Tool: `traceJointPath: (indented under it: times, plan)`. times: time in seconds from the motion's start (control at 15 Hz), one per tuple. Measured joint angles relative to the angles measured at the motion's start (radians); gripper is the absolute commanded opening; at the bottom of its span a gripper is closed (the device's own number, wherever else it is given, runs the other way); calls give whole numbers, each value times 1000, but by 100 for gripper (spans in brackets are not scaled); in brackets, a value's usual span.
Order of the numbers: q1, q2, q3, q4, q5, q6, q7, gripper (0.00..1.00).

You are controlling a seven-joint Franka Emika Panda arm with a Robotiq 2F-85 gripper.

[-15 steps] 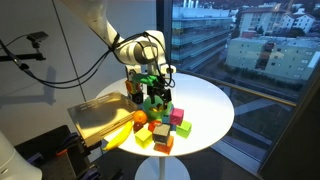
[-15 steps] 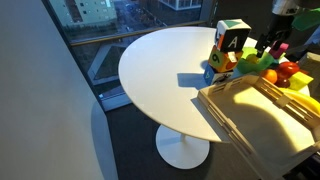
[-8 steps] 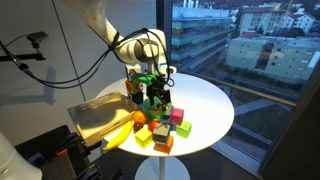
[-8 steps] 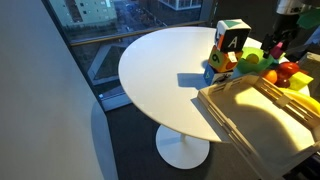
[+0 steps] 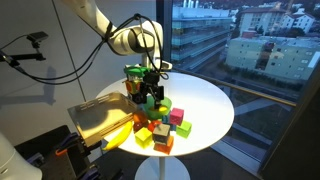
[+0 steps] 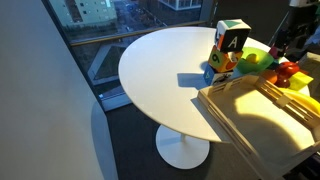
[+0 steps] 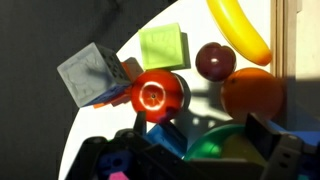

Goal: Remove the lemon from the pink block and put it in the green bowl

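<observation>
Legible in an exterior view: a white "A" on the black face of a tall letter block (image 6: 232, 40); other marks too small to read.

Crowded on the side of the round white counter (image 6: 160, 75) nearest the wooden tray (image 6: 262, 112), bare and wide open toward the window and the far rim.

Seen from the wrist: a banana (image 7: 240, 28) by the tray edge, an orange (image 7: 250, 93), a dark red ball (image 7: 214, 61), a bright red ball (image 7: 158, 93), a pale green cube (image 7: 162, 47) and a grey cube (image 7: 92, 75), all close together just beyond the green bowl (image 7: 215, 147).

Comes in from high up, bent at the elbow, wrist pointing straight down, gripper (image 5: 150, 86) hanging above the pile and over the bowl. Spread wide apart, though only dark blurred shapes at the bottom of the wrist view.

Shows as a small yellow lump, the lemon (image 6: 249, 58), at the green bowl in an exterior view; inside or merely at the rim, too small to say.
</observation>
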Motion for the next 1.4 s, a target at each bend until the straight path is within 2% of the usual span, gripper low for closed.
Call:
traceJointPath:
  times: [0.87,1.4]
  plan:
    - [0,-274,18,-111,1,-224,-77,100]
    - [0,-483,18,-205,12,-239,-176,100]
